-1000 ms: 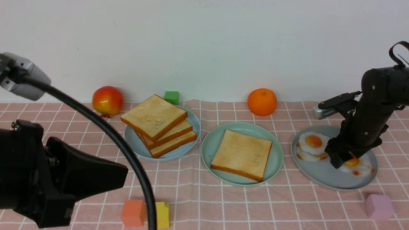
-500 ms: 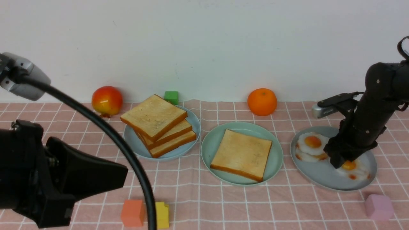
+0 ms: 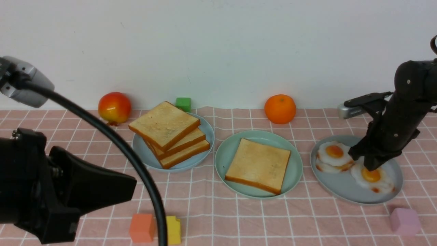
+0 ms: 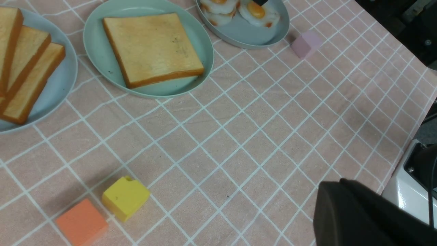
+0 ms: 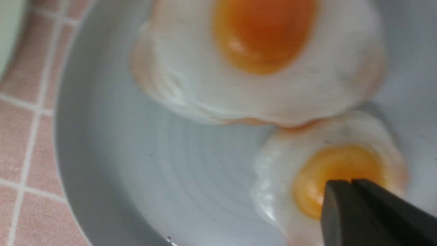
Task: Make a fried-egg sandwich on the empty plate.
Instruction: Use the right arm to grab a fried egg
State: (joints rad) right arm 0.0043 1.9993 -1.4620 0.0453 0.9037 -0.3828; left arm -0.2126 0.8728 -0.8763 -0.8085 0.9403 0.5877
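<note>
Egg pickup step: right gripper [image 3: 370, 167] closed, empty, over fried egg [image 3: 374, 180]; needs opening, then edge grasp. Left gripper [image 3: 126, 186] nearly closed, empty.

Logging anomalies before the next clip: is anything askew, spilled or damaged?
Only the toast pile on the pale blue plate stands out: its slices are fanned and the top one tilts, overhanging the rim. Nothing looks spilled or broken. The right gripper is shut over an egg lying flat.

Front view taken from robot's side, wall faced, surface [image 3: 239, 218] covered. Left wrist view angled down from afar. Right wrist view close; grey-blue plate [image 5: 153, 171] shared by all.
</note>
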